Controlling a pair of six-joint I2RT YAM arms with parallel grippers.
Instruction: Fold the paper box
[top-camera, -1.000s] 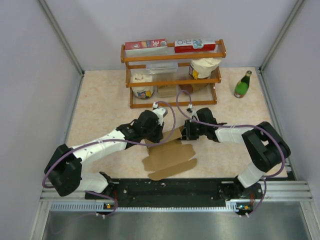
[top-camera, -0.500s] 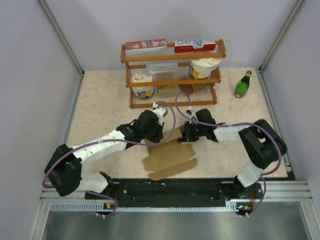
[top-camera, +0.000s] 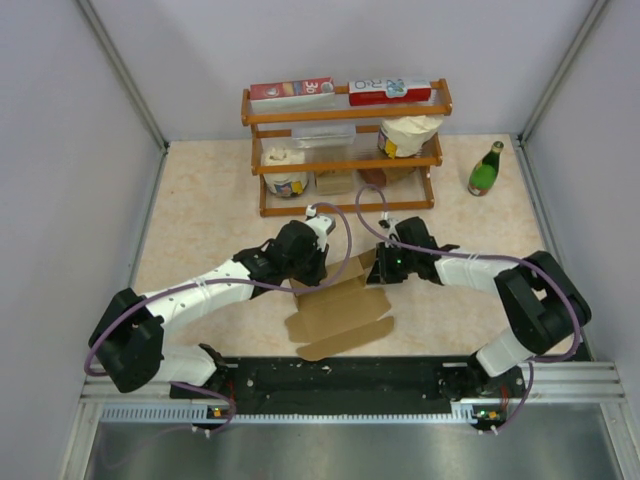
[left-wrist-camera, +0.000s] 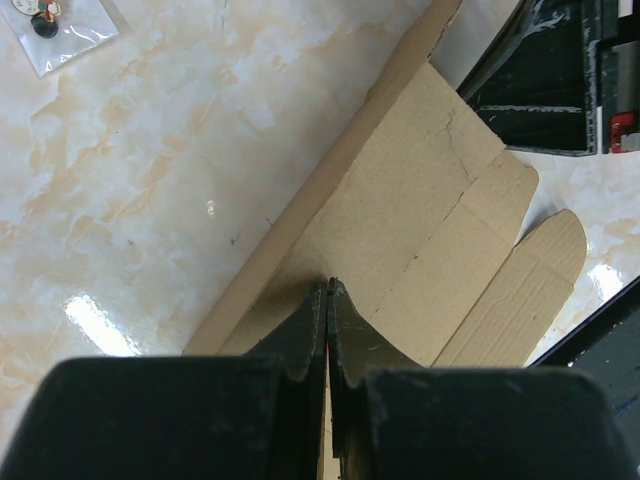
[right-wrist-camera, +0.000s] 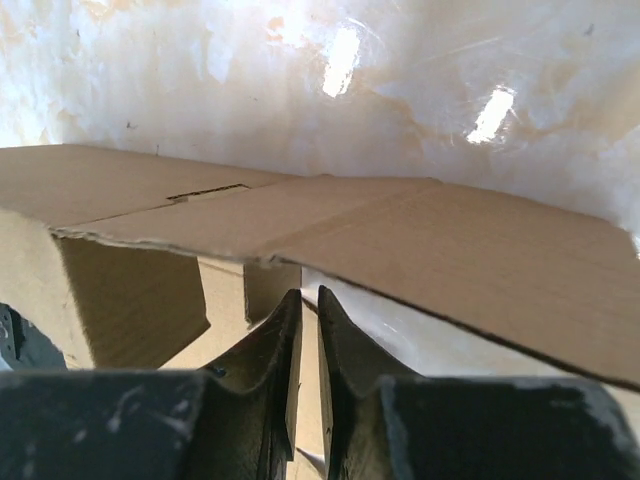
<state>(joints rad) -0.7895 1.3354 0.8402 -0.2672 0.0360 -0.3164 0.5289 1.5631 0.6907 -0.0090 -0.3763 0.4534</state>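
1. Locate the paper box (top-camera: 338, 310) at the middle of the table (top-camera: 200, 220), partly folded. Its flat flaps point toward the arm bases and one wall is raised on the far side.
2. Check the left gripper (left-wrist-camera: 328, 292). Its jaws are pressed together on the left end of the raised wall, with the fingertips pinching the cardboard edge.
3. Check the right gripper (right-wrist-camera: 302, 300). Its jaws stand narrow and hold nothing beneath an overhanging flap at the box's right far corner.
4. Read the labels. The box is plain and unprinted. The left red-and-white carton (top-camera: 292, 92) on the wooden rack (top-camera: 345, 117) shows what looks like "30"; other print there is too small to read. The label on the green bottle (top-camera: 486, 170) is also illegible.
5. Note the limits.
   - From above, the left arm covers its grip point.
   - In the right wrist view, the flap hides the box interior.
   - The contents of the small clear bag (left-wrist-camera: 55, 25) cannot be made out.
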